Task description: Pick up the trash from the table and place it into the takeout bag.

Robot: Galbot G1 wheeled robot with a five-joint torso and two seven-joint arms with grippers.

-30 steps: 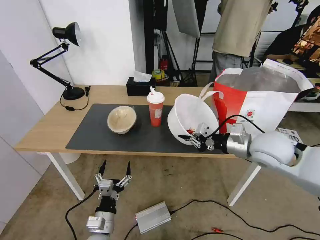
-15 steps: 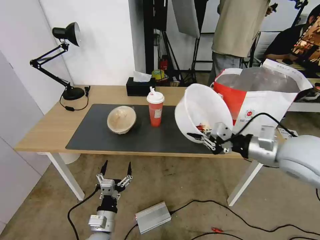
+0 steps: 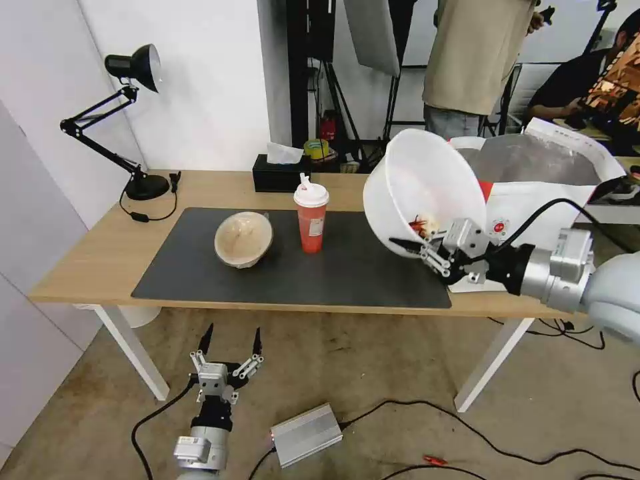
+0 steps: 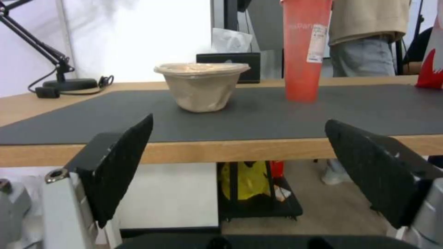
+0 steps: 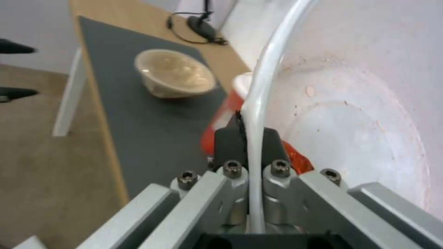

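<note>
A: Head view: the right gripper (image 3: 417, 248) was clamped on the rim of the large white bowl (image 3: 420, 187), held tilted in the air beside the takeout bag (image 3: 533, 200) at the right end of the table (image 3: 100, 253).

B: Noted. The left gripper (image 3: 229, 340) hung below the table edge, fingers spread wide and empty.

A: Left wrist view: the beige lidded bowl (image 4: 201, 84) and the red cup (image 4: 304, 52) stood apart on the dark mat (image 4: 258, 117).

B: Right wrist view: fingertips (image 5: 226, 141) pinched the bowl rim from both sides.
</note>
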